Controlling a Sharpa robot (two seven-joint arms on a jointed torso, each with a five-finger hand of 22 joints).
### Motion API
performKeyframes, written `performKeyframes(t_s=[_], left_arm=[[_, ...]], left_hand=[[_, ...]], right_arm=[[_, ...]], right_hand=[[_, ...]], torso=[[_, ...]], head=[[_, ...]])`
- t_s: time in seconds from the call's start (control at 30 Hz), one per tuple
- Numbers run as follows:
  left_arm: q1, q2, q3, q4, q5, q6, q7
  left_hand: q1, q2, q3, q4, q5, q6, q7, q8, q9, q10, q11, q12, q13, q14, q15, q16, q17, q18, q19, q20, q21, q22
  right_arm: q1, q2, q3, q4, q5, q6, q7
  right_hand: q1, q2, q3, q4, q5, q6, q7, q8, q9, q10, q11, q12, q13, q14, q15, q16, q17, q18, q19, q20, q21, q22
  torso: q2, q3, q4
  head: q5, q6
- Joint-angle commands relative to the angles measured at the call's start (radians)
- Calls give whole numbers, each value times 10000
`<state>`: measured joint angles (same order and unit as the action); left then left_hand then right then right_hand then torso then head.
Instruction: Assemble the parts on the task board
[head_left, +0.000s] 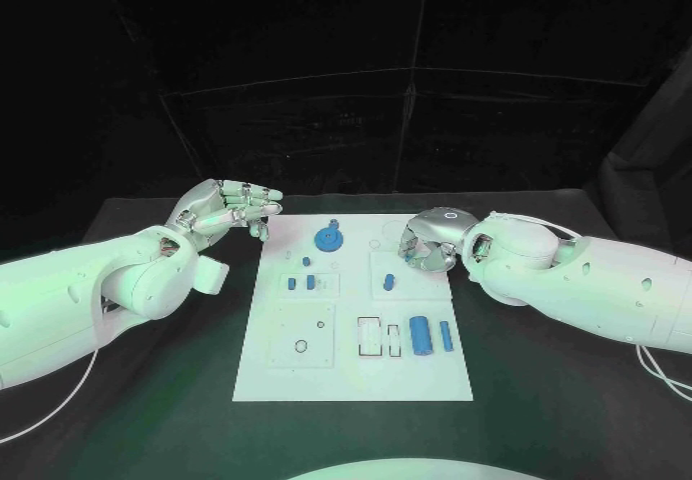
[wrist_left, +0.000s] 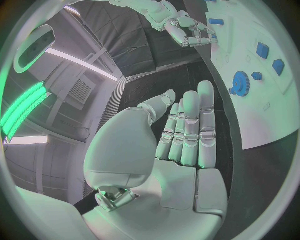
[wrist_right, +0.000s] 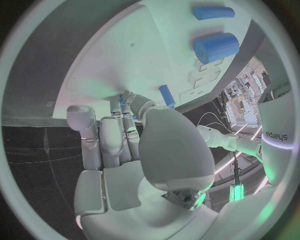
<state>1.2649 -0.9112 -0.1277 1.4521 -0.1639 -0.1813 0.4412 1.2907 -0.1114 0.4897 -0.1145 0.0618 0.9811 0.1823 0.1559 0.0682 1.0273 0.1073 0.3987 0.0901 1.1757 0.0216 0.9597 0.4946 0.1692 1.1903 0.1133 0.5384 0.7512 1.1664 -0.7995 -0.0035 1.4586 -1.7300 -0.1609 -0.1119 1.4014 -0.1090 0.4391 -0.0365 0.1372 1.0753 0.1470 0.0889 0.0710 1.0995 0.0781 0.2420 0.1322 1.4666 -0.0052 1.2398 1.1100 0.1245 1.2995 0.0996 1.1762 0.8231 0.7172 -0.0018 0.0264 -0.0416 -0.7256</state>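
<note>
White, flat and rectangular, the plastic task board (head_left: 355, 375) is seen lying in the middle of the black desk (head_left: 548, 400), between the two arms. Several small blue plastic parts are carried on it: a blue toothed gear wheel (head_left: 330, 239) near the far edge, a thick blue cylinder (head_left: 420, 334) and a thinner blue rod (head_left: 446, 336) lying side by side toward the near right, a short blue peg (head_left: 388, 282) in the right middle, and a few small blue blocks (head_left: 299, 283) in the left middle.

The left robot hand (head_left: 227, 208) is held just off the far left corner of the board, with the fingers stretched out together and nothing grasped between them. The right robot hand (head_left: 431, 240) is positioned over the far right edge of the board, curled downward; in the right wrist view its fingers (wrist_right: 106, 142) are seen folded in beside the short blue peg, with another small blue part pinched at their tips.

A small blue part is held in the right fingertips, so the step in hand is judged to be the handling of a part already picked up. For the next move, the held part would need to be carried to its matching place.
</note>
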Motion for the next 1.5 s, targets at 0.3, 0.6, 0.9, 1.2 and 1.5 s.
performKeyframes(t_s=[0.3, 0.6, 0.9, 1.2, 1.5], left_arm=[[14, 37, 2, -59, 128, 194, 78], [14, 51, 1, -106, 128, 216, 57], [12, 113, -4, -200, 128, 236, 18], [8, 158, -9, -253, 128, 229, -10], [2, 335, -12, -367, 128, 237, -82]], left_hand=[[83, 48, -91, -26, -6, -18, 72, 37, -9, -95, 36, 47, 2, -58, -9, 53, -26, 128, 80, 25, -78, -35], [83, 48, -91, -26, -6, -18, 72, 37, -9, -95, 36, 47, 2, -58, -9, 53, -26, 128, 80, 25, -78, -35], [89, 85, -114, -22, -6, -48, 89, 44, -9, -136, 52, 70, -2, -81, 6, 57, -47, 124, 77, 35, -99, -54], [70, 102, -171, -12, -7, -134, 116, 38, -16, -235, 81, 92, -14, -105, 29, 73, -77, 122, 75, 54, -133, -88], [63, 108, -190, -9, -7, -164, 128, 37, -17, -271, 92, 101, -18, -114, 38, 78, -87, 121, 75, 61, -144, -99]], right_arm=[[-64, 92, -19, -82, -528, 460, -104], [-91, 74, -20, 75, -841, -813, -152], [-92, -340, -14, 712, -415, -1965, 26], [-88, -833, 0, 1602, 208, -2581, 467], [-87, -736, 20, 2675, 674, -3038, 833]], right_hand=[[-1, 77, 575, -262, -152, 492, -92, 141, 50, 564, -124, 132, -94, 286, -137, 103, -8, 33, 150, -121, 174, 190], [-7, 241, 1058, -434, -590, 610, -104, 133, 43, 705, -153, 128, -125, 292, -176, 161, 27, 7, 201, -175, 285, 349], [-261, 224, 1231, -375, -663, 654, -107, 121, 41, 729, -157, 105, -145, 305, -176, 197, 36, -10, 248, -191, 370, 473], [-499, 147, 1263, -276, -719, 657, -118, 102, 37, 720, -161, 73, -166, 314, -176, 240, 66, -21, 274, -205, 419, 550], [-464, 101, 1346, -345, -642, 633, -114, 78, 30, 706, -164, 51, -180, 331, -183, 300, 127, -48, 343, -214, 515, 706]], torso=[[-3, -2, -9], [-10, 2, -5], [-27, 2, 0], [-13, -5, -4], [-8, -26, 4]], head=[[-25, -50], [-46, -42], [-4, -61], [58, -86], [302, -103]])
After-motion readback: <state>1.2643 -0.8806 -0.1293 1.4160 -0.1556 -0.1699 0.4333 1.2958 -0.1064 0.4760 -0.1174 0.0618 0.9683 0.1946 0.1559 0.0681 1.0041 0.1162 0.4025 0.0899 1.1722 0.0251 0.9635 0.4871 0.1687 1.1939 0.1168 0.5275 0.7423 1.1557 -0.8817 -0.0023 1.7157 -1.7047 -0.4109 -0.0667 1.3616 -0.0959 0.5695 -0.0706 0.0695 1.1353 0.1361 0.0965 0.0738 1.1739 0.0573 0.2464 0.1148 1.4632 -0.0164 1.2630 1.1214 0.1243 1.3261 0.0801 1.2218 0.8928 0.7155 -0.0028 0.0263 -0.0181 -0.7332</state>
